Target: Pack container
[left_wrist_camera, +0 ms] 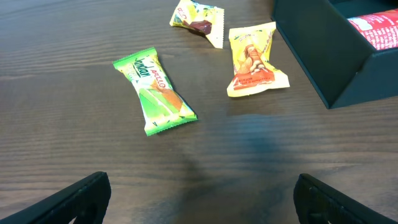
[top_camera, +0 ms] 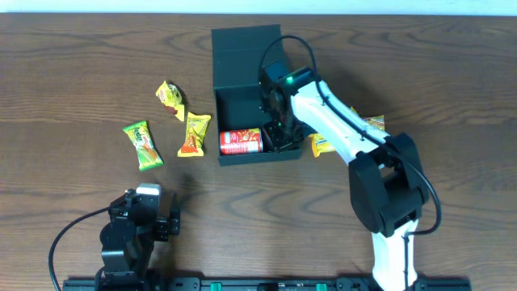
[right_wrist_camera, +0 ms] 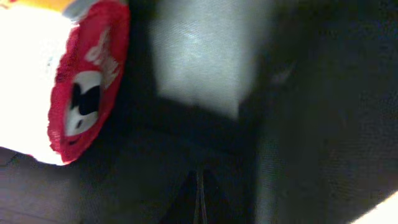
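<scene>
Closed right fingers (top_camera: 279, 136) are sitting inside the dark matte square box (top_camera: 242, 56) by the red round can (top_camera: 241, 142). Open left fingers (top_camera: 171, 218) are hovering; a yellow foil packet (top_camera: 194, 133) probably goes next.

The table (top_camera: 73, 73) is dark wood grain with a soft sheen; the container (top_camera: 242, 50) looks matt and rigid, its inner wall finely textured. The packets (left_wrist_camera: 155, 92) are glossy, crinkled film; the can (top_camera: 241, 142) has a shiny printed label; the arm (top_camera: 339, 125) is smooth white plastic
</scene>
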You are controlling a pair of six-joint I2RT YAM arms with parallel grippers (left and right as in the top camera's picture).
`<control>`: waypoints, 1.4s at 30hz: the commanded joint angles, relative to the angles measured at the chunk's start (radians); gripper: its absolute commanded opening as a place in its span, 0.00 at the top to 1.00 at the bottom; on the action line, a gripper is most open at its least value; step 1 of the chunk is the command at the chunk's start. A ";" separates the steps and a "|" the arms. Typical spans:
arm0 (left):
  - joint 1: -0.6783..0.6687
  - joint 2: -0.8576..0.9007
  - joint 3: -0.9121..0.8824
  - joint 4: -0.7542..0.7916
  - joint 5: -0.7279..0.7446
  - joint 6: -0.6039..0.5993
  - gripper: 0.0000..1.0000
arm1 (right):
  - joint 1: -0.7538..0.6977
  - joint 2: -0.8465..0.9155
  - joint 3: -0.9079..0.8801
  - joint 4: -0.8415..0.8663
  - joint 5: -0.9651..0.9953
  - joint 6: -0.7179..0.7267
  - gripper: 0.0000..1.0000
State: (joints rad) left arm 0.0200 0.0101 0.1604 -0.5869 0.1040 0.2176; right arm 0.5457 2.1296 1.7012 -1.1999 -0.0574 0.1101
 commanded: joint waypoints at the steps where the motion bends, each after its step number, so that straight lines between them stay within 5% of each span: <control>1: 0.006 -0.006 -0.007 0.000 -0.003 0.004 0.05 | 0.018 -0.014 -0.005 -0.016 -0.007 0.008 0.98; 33: 0.006 -0.006 -0.007 0.000 -0.003 0.004 0.05 | 0.025 -0.022 0.001 -0.047 -0.045 0.050 0.98; 42: 0.006 -0.006 -0.007 0.000 -0.003 0.004 0.05 | 0.004 -0.313 0.094 -0.030 0.033 0.054 0.98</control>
State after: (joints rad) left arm 0.0200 0.0101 0.1604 -0.5865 0.1043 0.2180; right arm 0.5560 1.9671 1.7390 -1.2366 -0.0803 0.1493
